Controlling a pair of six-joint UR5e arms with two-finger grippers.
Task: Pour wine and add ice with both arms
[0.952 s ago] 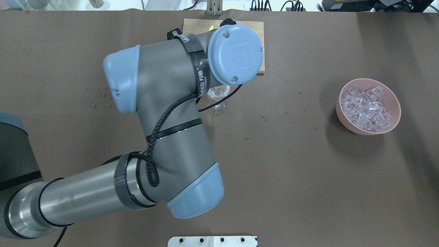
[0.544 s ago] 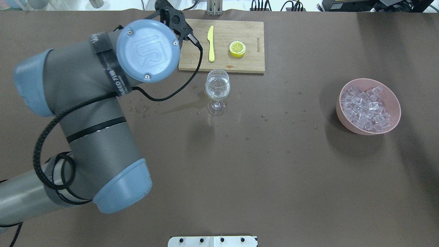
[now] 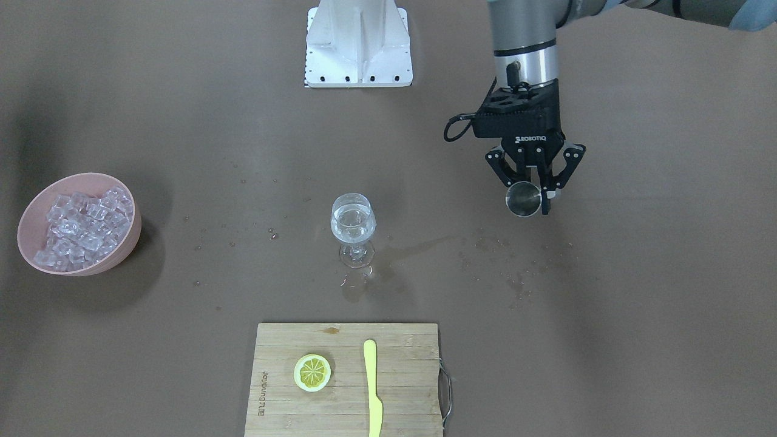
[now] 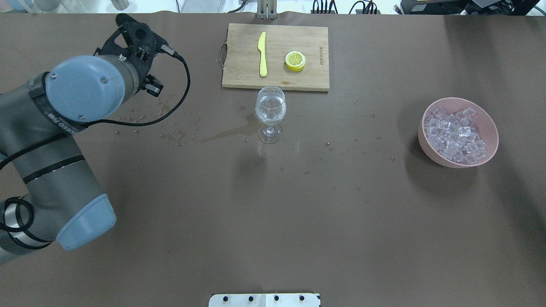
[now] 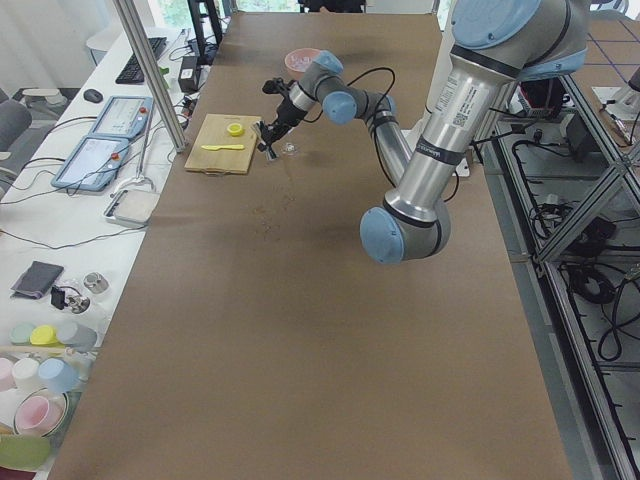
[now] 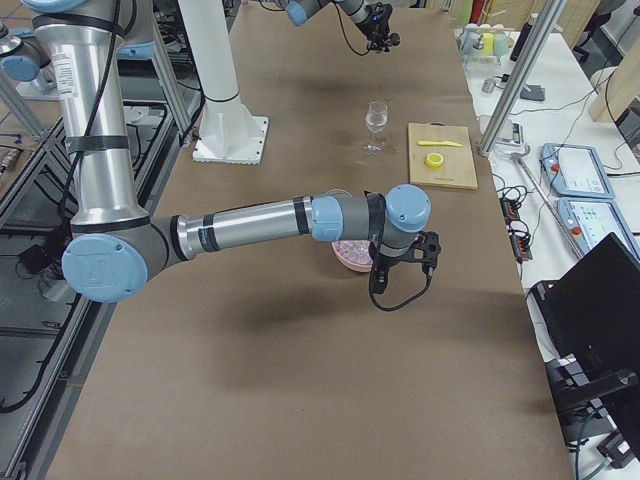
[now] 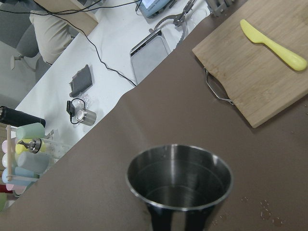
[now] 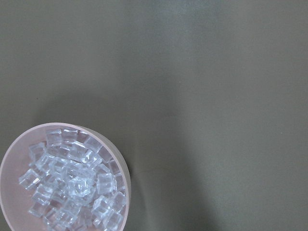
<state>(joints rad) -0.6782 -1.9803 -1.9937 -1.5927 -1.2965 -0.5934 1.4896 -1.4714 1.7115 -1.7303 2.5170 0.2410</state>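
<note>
Steel cup (image 7: 179, 179), seemingly empty, sat clamped in my left pincer (image 3: 527, 197), at ten o'clock from the wine glass (image 3: 352, 226) in the overhead view. Clear wine (image 4: 270, 106) already stood in that glass, so I judged the pouring done. Ice (image 4: 455, 135) lay heaped in the pink bowl (image 4: 495, 145) at three o'clock, and none seemed added yet. My right pincer (image 6: 427, 252) hung near that bowl; it gaped wide open.

The left arm (image 4: 64, 140) is reaching in on the left, its left gripper (image 4: 133, 40) hanging over the table's (image 4: 298, 213) far left. A wine glass (image 4: 270, 114) holding wine (image 4: 269, 105) is standing mid-table, just beside a cutting board (image 4: 311, 47) bearing a yellow knife (image 4: 262, 54) and lemon slice (image 4: 295, 60). Ice (image 4: 454, 134) is filling a pink bowl (image 4: 490, 128) at right.
</note>
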